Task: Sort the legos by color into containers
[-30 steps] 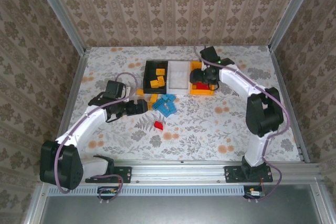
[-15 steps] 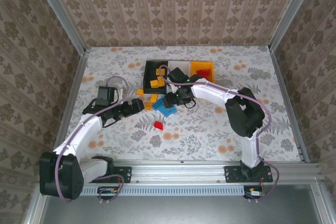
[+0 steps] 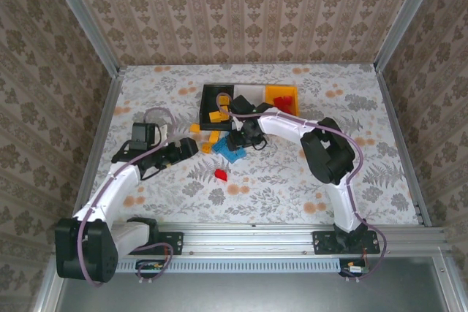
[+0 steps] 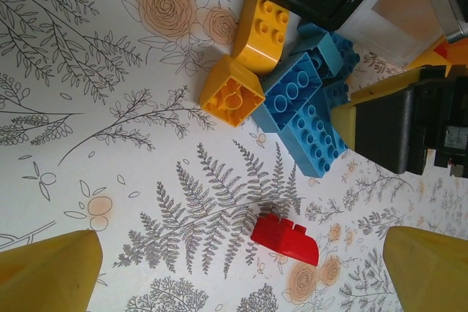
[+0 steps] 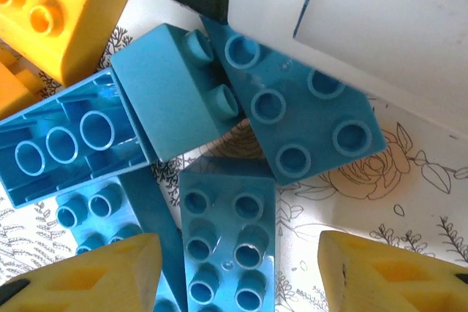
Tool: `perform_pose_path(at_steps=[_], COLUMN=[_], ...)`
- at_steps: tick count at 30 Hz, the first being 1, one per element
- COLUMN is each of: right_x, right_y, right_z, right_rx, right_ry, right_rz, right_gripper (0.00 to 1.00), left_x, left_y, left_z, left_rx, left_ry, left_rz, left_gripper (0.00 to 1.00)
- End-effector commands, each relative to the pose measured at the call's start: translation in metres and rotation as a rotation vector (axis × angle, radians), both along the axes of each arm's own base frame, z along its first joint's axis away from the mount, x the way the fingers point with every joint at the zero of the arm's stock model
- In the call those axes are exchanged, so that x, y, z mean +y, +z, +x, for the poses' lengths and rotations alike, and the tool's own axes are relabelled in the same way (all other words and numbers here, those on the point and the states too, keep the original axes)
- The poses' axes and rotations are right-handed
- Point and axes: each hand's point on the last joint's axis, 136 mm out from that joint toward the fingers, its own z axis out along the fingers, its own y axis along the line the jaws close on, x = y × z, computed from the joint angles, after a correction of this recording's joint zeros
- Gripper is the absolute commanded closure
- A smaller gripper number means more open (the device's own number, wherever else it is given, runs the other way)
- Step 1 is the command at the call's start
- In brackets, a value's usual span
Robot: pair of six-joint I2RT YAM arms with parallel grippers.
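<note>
A pile of light blue legos (image 3: pixel 228 150) lies just in front of the containers. My right gripper (image 5: pixel 238 279) hangs low over this pile, open, with a blue brick (image 5: pixel 228 242) between its yellow fingers (image 5: pixel 88 275) and a gap on the right side. A lone red lego (image 4: pixel 285 239) lies on the table below my open left gripper (image 4: pixel 241 275), nothing between its fingers. Orange-yellow legos (image 4: pixel 232 96) sit beside the blue ones. The black tray (image 3: pixel 210 95) holds orange-yellow bricks (image 3: pixel 217 115). The orange-yellow tray (image 3: pixel 291 91) holds red bricks (image 3: pixel 284 101). The white tray (image 5: pixel 365 20) stands between those two.
The right arm (image 3: pixel 292 126) reaches across in front of the white tray (image 3: pixel 248 94) and orange tray. Another orange-yellow brick (image 3: pixel 195 128) lies left of the black tray. Patterned walls (image 3: pixel 241 12) close in the table at the back and sides.
My right arm has swung from the orange-yellow tray over to the blue pile and come down, its jaws narrowing. The left gripper has drawn back slightly to the left.
</note>
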Motion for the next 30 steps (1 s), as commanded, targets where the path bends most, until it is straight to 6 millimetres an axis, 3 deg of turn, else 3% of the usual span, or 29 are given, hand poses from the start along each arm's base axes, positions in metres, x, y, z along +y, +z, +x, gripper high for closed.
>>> perform_pose_path(at_steps=[1,5,14,19,24,30], right_x=[-0.003,-0.008,-0.022,-0.03,-0.041,-0.048], right_y=[-0.007,-0.011,-0.013,-0.007,0.008,0.053], right_z=[0.001,0.003,-0.004,-0.015,-0.032,-0.037], right_rx=[0.015,0.018,0.022,0.012,0.004,-0.061], right_ry=[-0.021,-0.044,-0.058,-0.09,-0.121,-0.156], right_rz=[-0.047,-0.076,-0.131,-0.107,-0.073,0.014], right_gripper=[0.43,0.5,0.52,0.65,0.66,0.66], left_x=[0.0,0.0,0.001,0.0,-0.002,-0.004], left_y=[0.0,0.0,-0.001,-0.002,-0.001,-0.004], left_z=[-0.003,-0.005,-0.007,-0.007,-0.007,-0.008], left_rx=[0.003,0.006,0.008,0.009,0.012,0.019], left_ry=[-0.005,-0.002,-0.001,0.001,-0.001,-0.004], left_rz=[-0.024,-0.03,-0.033,-0.04,-0.053,-0.071], left_gripper=[0.0,0.0,0.0,0.0,0.0,0.0])
